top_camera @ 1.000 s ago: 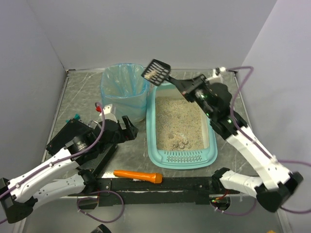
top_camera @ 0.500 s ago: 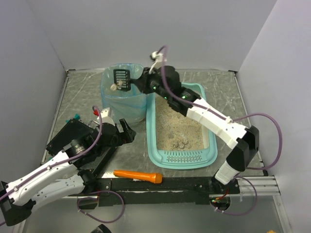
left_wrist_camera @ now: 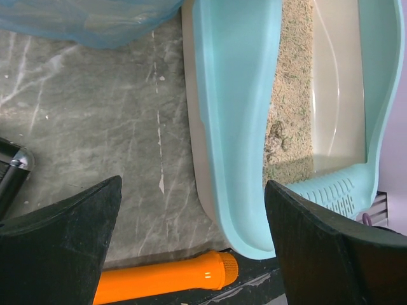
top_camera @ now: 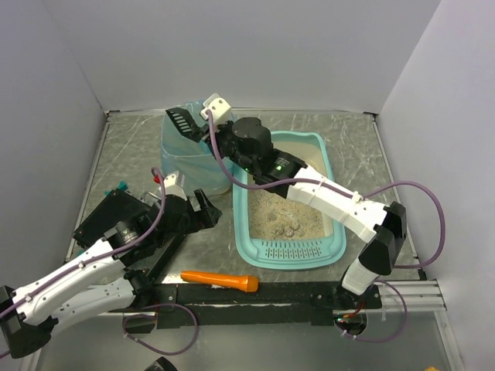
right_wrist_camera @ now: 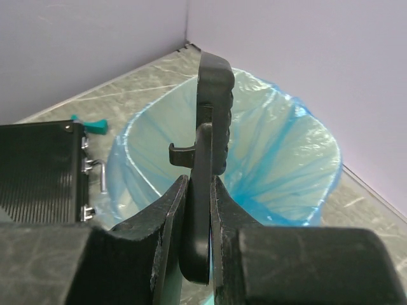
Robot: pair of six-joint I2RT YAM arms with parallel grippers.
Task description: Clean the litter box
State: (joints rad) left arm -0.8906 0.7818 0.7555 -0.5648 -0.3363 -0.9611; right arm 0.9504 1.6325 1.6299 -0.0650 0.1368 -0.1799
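Observation:
The light teal litter box (top_camera: 334, 232) holds beige litter with a few clumps (top_camera: 288, 228) near its slotted lip. My right gripper (top_camera: 204, 128) is shut on the handle of a black slotted scoop (top_camera: 182, 122), held over the blue-bagged waste bin (top_camera: 179, 154). In the right wrist view the scoop (right_wrist_camera: 215, 95) stands edge-on above the bin's opening (right_wrist_camera: 280, 159). My left gripper (top_camera: 203, 210) is open and empty beside the box's left wall (left_wrist_camera: 235, 127), well above the tabletop; the clumps also show in the left wrist view (left_wrist_camera: 276, 136).
An orange cylinder (top_camera: 220, 279) lies on the table's front edge, below my left gripper (left_wrist_camera: 165, 279). A flat black case (top_camera: 116, 224) sits under the left arm. The right arm stretches across the litter box's far half. Grey walls close in the table.
The right arm has swung the scoop left from above the litter box's far end to over the bin and turned it on edge. The left arm has barely moved.

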